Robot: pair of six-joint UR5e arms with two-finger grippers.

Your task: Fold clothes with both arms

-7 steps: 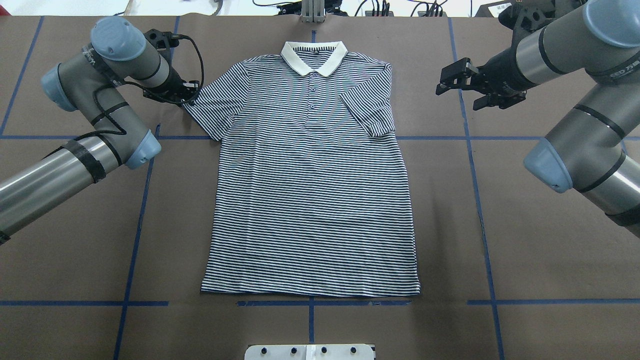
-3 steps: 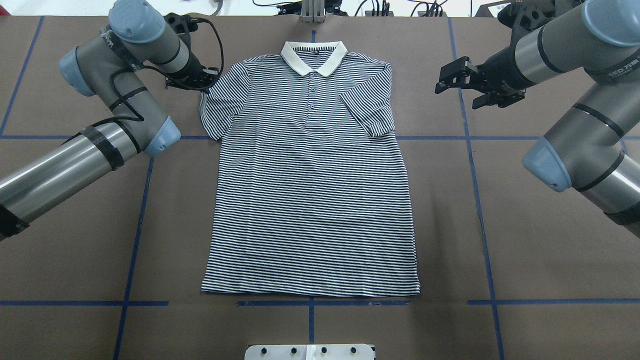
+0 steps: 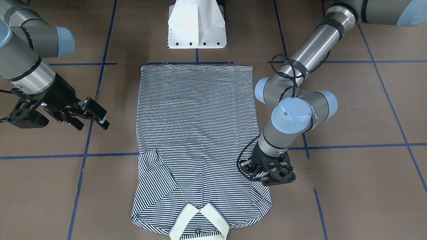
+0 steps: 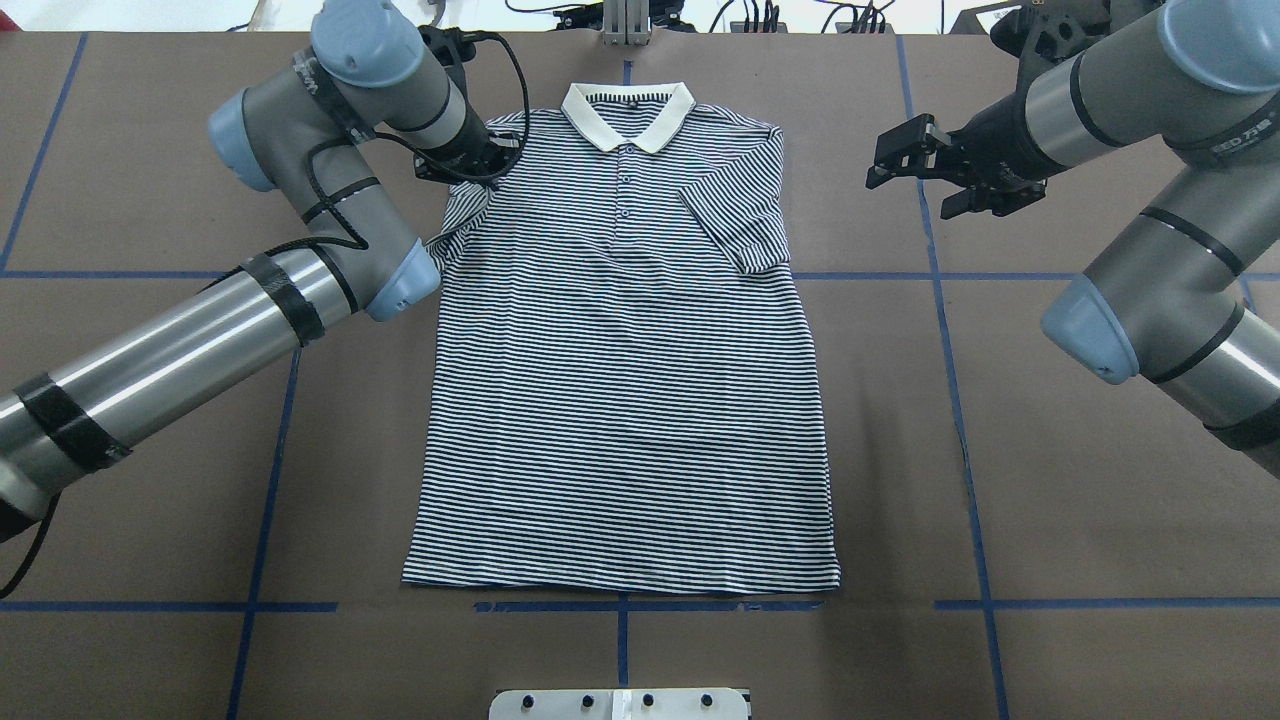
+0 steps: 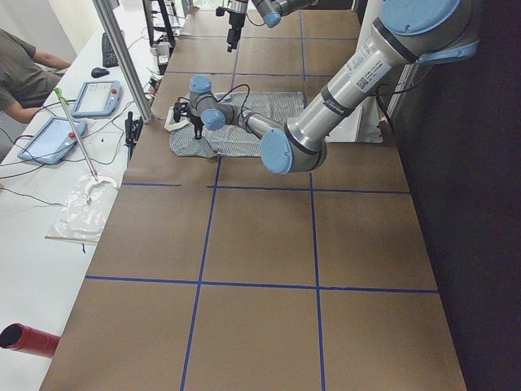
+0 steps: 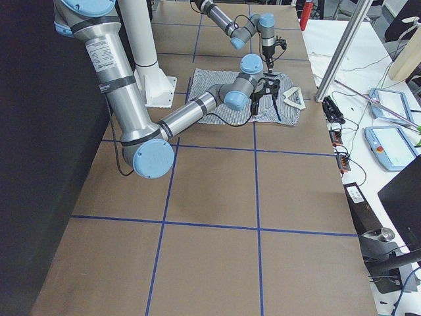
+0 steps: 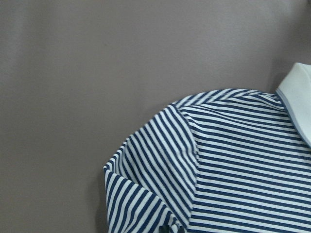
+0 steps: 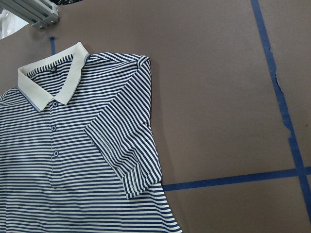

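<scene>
The striped polo shirt (image 4: 620,400) lies flat and face up on the brown table, cream collar (image 4: 628,115) at the far edge. Its sleeve on my right side (image 4: 735,215) is folded in over the chest; it also shows in the right wrist view (image 8: 126,150). My left gripper (image 4: 490,165) is shut on the other sleeve (image 4: 462,215) and holds it over the shoulder, so the sleeve is bunched inward (image 7: 155,160). Its fingertips are hidden under the wrist (image 3: 268,175). My right gripper (image 4: 900,160) is open and empty, hovering beside the shirt's shoulder (image 3: 96,116).
The white pedestal base (image 3: 196,26) stands at the shirt's hem end. Blue tape lines (image 4: 270,450) grid the brown table cover. An aluminium post (image 4: 625,25) stands behind the collar. Tablets and cables (image 5: 94,98) lie on a white side bench beyond it.
My left gripper has carried the sleeve from out at the side up and inward toward the collar. The sleeve now bunches over the shoulder. The right gripper has barely moved.
</scene>
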